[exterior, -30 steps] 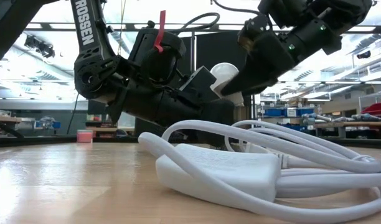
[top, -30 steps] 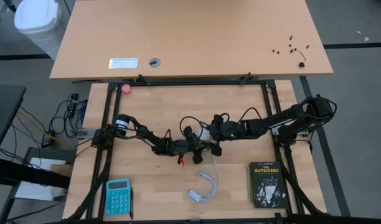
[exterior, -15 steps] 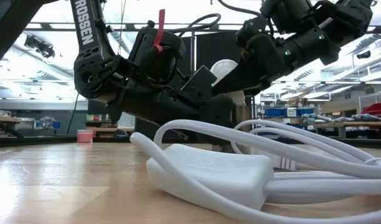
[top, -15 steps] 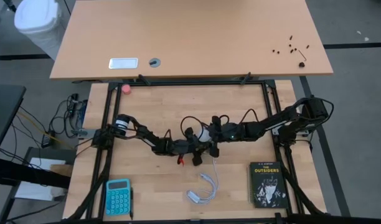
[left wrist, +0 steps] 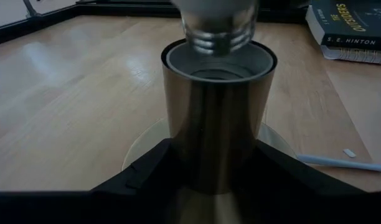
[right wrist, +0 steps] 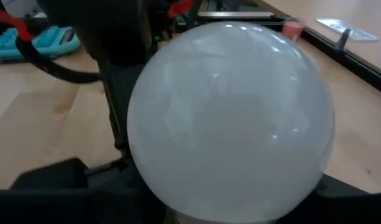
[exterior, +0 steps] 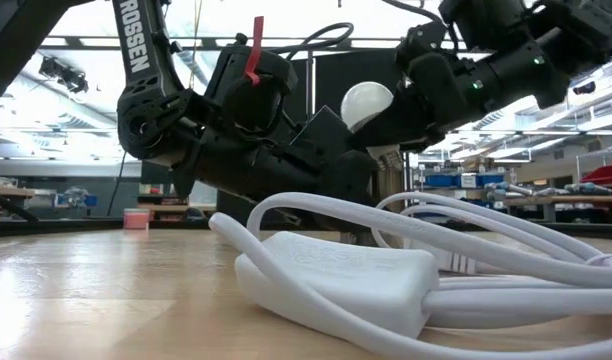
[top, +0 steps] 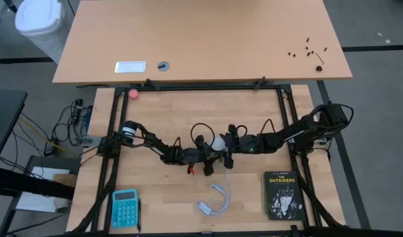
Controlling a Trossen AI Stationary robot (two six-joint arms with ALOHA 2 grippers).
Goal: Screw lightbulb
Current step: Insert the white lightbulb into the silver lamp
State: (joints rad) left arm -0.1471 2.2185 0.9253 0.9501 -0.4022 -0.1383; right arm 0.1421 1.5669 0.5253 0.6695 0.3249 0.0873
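Roughly at the middle of the table (top: 254, 112), the two arms meet tip to tip. The left gripper (top: 205, 155) is clamped around a dark metallic socket (left wrist: 218, 118), which stands upright between its fingers (left wrist: 147, 177). The lightbulb (top: 218, 142) sits directly over that socket's open mouth, its greyish screw base just at the rim; whether the threads have engaged cannot be told. The right gripper (top: 229, 142) reaches in from the right and is closed on the lightbulb, whose frosted globe fills most of the right wrist view. Nearer than the grippers lies a coiled white cord (top: 216, 197) with a flat white plug block (exterior: 336, 280); in the low view it crosses the foreground and hides the lower part of the arms. A black book (top: 282, 195) lies near and to the right, a turquoise calculator (top: 124, 207) near and to the left, and a small pink object (top: 133, 93) sits at the far left edge.
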